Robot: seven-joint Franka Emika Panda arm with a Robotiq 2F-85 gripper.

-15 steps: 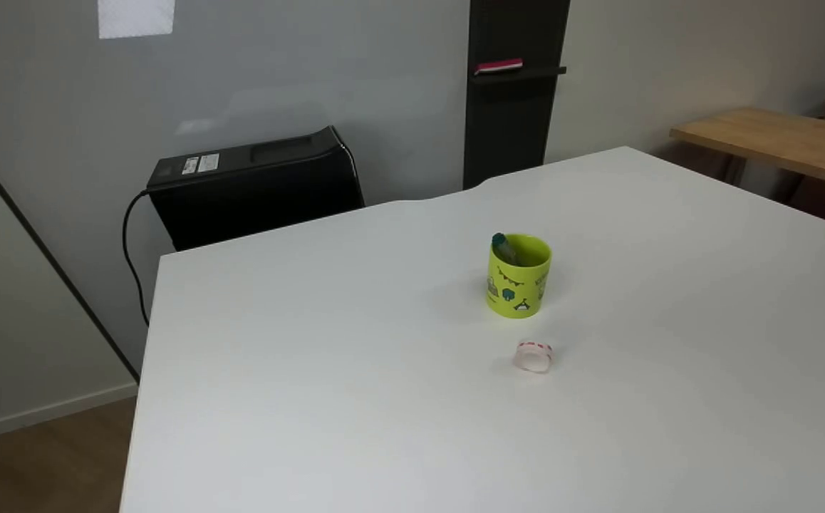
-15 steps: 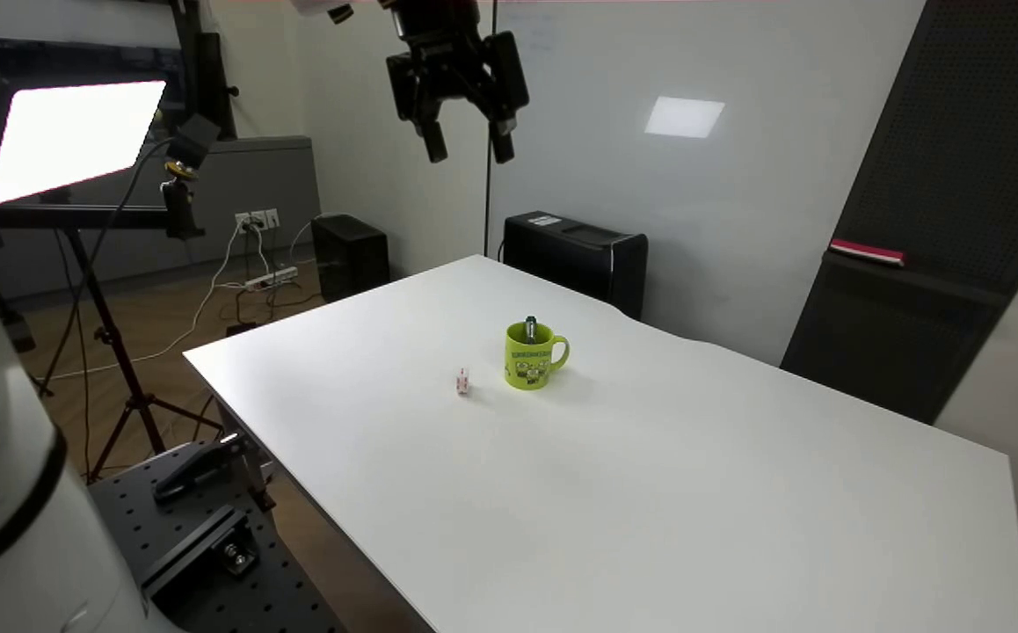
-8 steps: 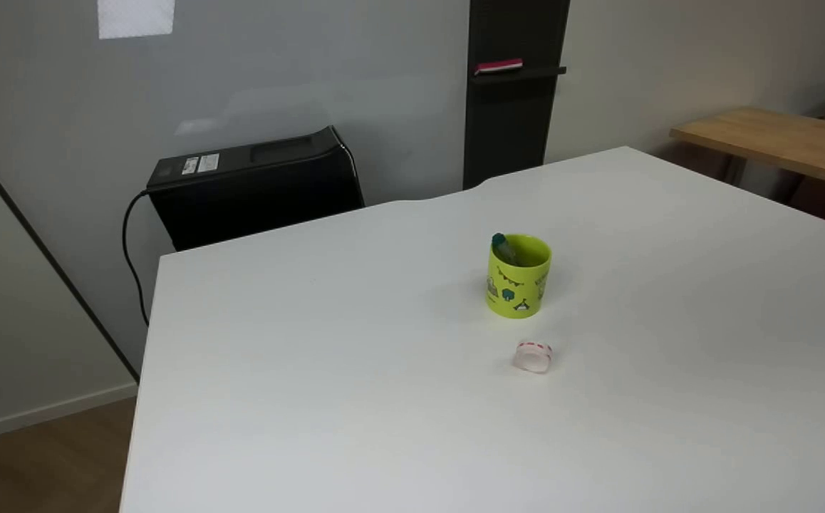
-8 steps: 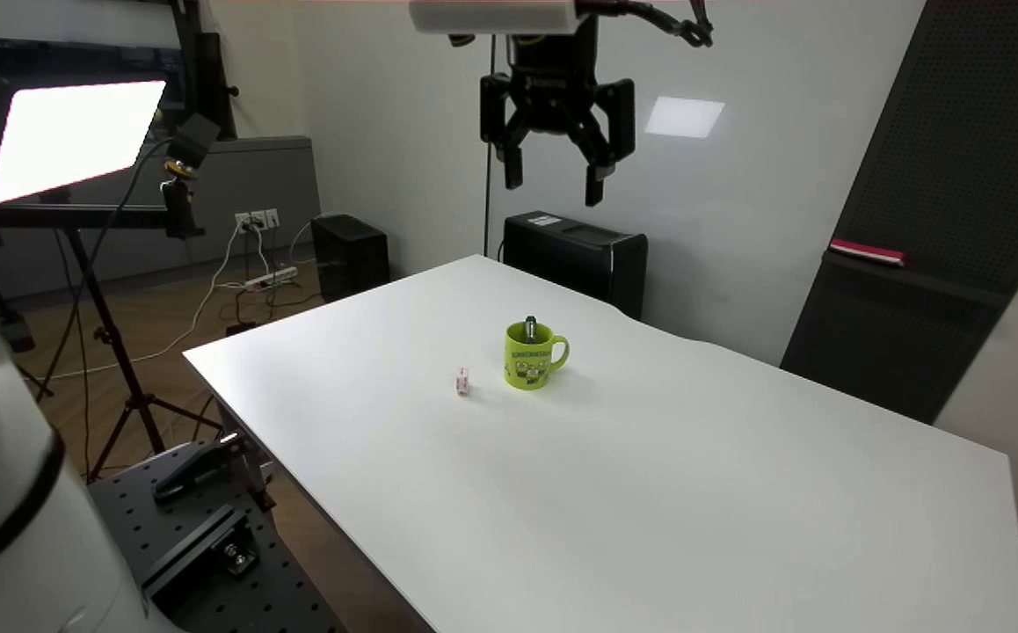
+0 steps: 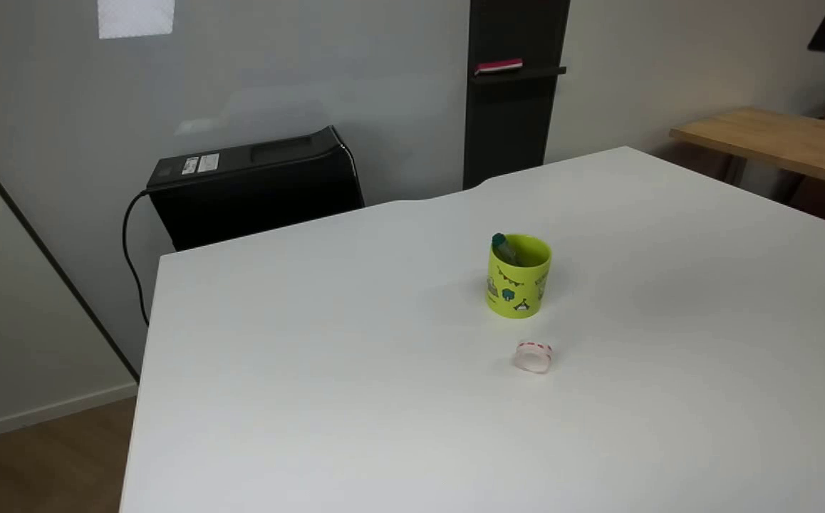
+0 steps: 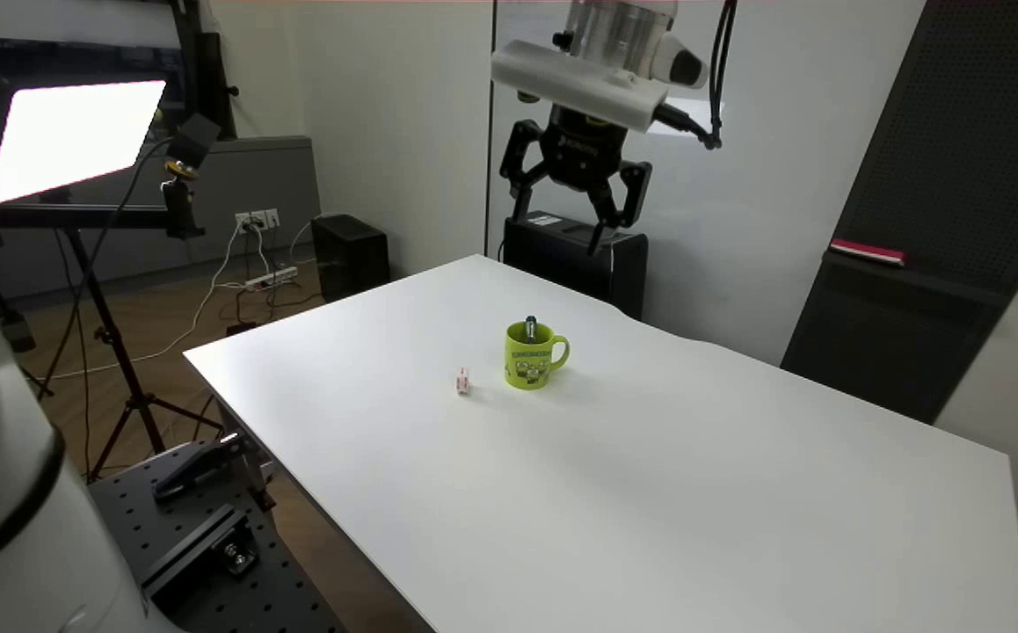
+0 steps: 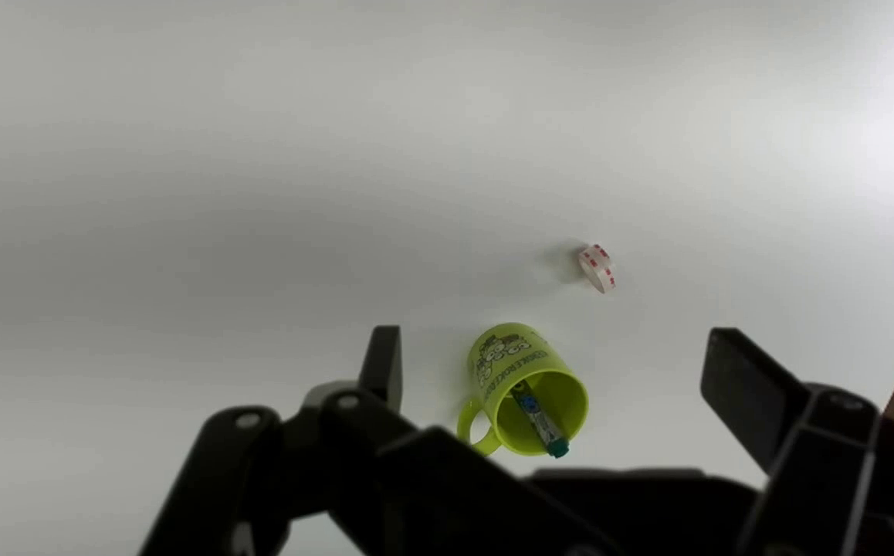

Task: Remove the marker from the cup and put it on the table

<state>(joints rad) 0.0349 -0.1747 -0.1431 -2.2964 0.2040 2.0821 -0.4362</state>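
Table (image 6: 694, 492) spreads white before me. Above it hangs the gripper (image 6: 556, 234), jaws wide apart, gripping nothing. Well below, the green cup (image 6: 527, 367) stands upright, and inside leans the marker (image 7: 537, 417), dark-green end up; grasping, lifting and laying down all remain, I judge.

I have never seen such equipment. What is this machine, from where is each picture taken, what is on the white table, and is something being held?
It is a robot arm with a black two-fingered gripper at its end. Two views are from cameras outside the robot; the wrist view is from its wrist, looking down past the gripper. On the white table stands a lime-green mug with a marker leaning inside. Near it, not touching, is a small pale ring with red marks, perhaps tape. Nothing is held: the gripper is open above the table.
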